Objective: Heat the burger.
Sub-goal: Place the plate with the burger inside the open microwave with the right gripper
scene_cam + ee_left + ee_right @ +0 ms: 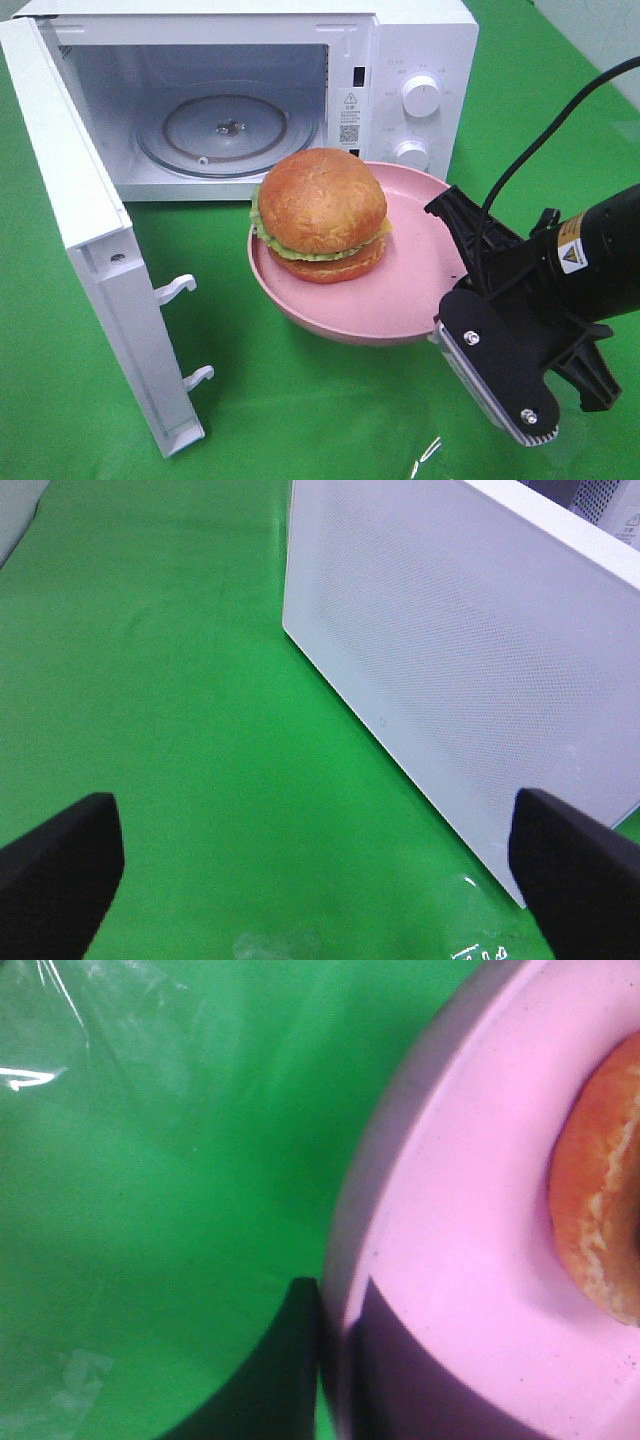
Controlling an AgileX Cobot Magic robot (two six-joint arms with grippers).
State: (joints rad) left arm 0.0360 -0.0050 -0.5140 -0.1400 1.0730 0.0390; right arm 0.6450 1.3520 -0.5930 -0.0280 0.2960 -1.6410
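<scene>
Right pincer (335,1360) clamping plate (400,300) bearing burger (322,215), left pincer (320,870) wide open

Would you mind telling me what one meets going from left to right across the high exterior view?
Open microwave door → burger → right gripper, shut on the rim of the pink plate.
</scene>
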